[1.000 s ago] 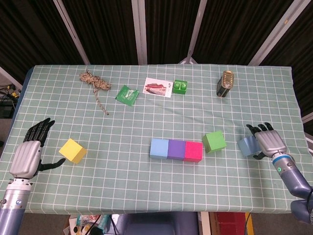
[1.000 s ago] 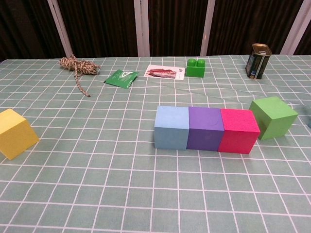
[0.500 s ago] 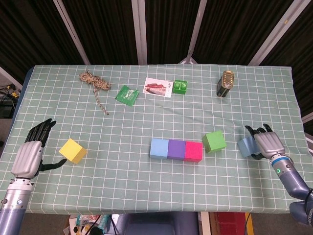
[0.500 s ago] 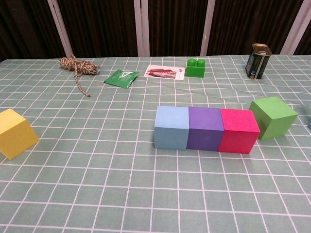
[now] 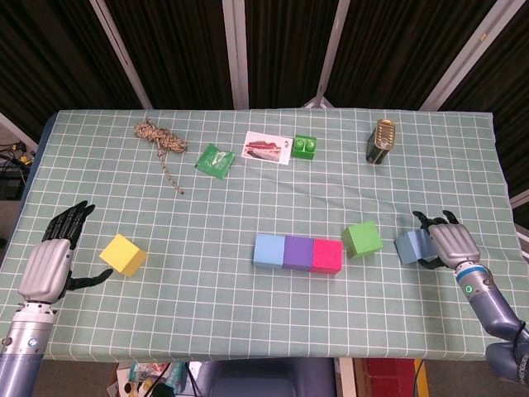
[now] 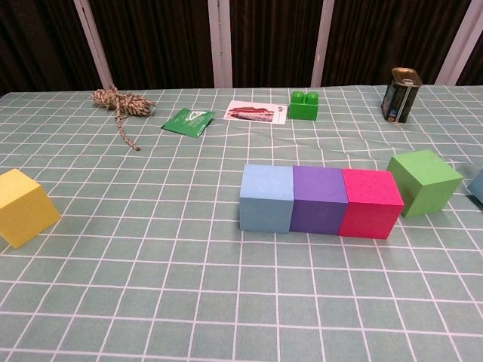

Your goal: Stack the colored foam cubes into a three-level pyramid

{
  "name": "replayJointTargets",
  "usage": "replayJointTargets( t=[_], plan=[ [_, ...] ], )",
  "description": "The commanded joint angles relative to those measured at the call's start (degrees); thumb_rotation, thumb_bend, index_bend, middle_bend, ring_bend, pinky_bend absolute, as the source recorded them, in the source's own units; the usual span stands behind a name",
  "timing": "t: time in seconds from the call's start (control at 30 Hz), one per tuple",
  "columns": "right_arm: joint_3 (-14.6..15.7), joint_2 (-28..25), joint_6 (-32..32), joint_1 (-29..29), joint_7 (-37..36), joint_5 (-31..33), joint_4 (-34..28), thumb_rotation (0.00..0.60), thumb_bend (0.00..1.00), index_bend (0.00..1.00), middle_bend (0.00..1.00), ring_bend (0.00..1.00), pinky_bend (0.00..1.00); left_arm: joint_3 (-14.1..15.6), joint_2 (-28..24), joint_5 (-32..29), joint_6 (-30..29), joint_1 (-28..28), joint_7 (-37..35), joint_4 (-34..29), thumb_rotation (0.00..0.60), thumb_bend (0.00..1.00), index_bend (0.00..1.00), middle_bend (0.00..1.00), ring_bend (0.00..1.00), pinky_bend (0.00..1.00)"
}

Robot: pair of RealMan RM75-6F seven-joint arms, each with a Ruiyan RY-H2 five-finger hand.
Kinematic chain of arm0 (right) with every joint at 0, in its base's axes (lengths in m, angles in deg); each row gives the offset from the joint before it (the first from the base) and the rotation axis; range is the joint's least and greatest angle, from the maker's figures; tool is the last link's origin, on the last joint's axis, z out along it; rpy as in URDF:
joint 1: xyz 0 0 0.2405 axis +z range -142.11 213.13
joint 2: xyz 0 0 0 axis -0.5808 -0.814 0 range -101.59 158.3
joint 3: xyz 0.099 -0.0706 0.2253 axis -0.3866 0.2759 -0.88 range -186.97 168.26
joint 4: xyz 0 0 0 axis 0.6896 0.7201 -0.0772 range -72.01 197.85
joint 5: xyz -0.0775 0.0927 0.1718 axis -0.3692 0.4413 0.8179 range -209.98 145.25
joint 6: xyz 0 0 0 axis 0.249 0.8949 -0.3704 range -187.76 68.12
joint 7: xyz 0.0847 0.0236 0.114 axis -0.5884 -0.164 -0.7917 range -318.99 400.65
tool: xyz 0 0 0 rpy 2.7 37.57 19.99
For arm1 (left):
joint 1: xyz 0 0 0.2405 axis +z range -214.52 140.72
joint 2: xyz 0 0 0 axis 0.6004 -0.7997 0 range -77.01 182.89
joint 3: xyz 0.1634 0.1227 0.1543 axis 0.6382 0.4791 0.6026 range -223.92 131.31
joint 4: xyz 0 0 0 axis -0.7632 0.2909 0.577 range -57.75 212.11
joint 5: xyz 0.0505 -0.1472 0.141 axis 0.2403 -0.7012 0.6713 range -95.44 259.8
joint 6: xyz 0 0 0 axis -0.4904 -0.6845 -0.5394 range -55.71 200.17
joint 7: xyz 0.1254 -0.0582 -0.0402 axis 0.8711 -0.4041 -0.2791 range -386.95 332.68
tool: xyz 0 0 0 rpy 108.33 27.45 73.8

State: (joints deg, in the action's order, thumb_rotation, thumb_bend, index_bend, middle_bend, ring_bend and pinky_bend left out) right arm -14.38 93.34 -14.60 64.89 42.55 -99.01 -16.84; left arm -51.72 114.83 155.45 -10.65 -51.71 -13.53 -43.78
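Three foam cubes sit side by side mid-table: light blue (image 5: 269,251), purple (image 5: 297,252) and pink (image 5: 326,255). A green cube (image 5: 362,239) stands tilted just right of the row, apart from it. Further right, my right hand (image 5: 450,246) curls its fingers around a pale blue cube (image 5: 410,246) on the cloth; the chest view shows only that cube's edge (image 6: 477,185). At the left, a yellow cube (image 5: 122,254) lies next to my left hand (image 5: 51,260), which is open with fingers spread and holds nothing. Neither hand appears in the chest view.
Along the far side lie a rope bundle (image 5: 159,139), a green packet (image 5: 215,160), a printed card (image 5: 267,148), a green toy brick (image 5: 304,146) and a tin can (image 5: 381,141). The table's right edge runs close behind my right hand.
My right hand has slid slightly left with the pale blue cube, toward the green cube; the cube's edge now shows in the chest view. The left hand stayed put.
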Motion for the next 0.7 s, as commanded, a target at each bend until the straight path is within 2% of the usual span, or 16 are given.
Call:
replayJointTargets(
  t=[0.03, 0.4, 0.7],
  plan=[
    [-0.9, -1.4, 0.6, -0.3, 1.1, 2.5, -2.5, 0.6, 0.33, 0.09, 0.37, 0.23, 0.0, -0.1, 0.0, 0.1, 0.0, 0.1, 0.1, 0.0, 0.6, 0.15, 0.0, 0.0, 0.0, 0.0],
    [-2.5, -5.9, 2.9, -0.1, 4.9, 7.6, -9.7, 0.6, 0.33, 0.09, 0.39, 0.24, 0.0, -0.3, 0.0, 0.6, 0.1, 0.4, 0.2, -0.1, 0.6, 0.15, 0.0, 0.0, 0.0, 0.0],
    [-1.2, -9.0, 4.4, -0.5, 10.8, 14.5, -15.8, 0.6, 0.33, 0.09, 0.39, 0.25, 0.0, -0.4, -0.2, 1.0, 0.5, 0.7, 0.0, -0.2, 0.6, 0.15, 0.0, 0.0, 0.0, 0.0]
  ],
)
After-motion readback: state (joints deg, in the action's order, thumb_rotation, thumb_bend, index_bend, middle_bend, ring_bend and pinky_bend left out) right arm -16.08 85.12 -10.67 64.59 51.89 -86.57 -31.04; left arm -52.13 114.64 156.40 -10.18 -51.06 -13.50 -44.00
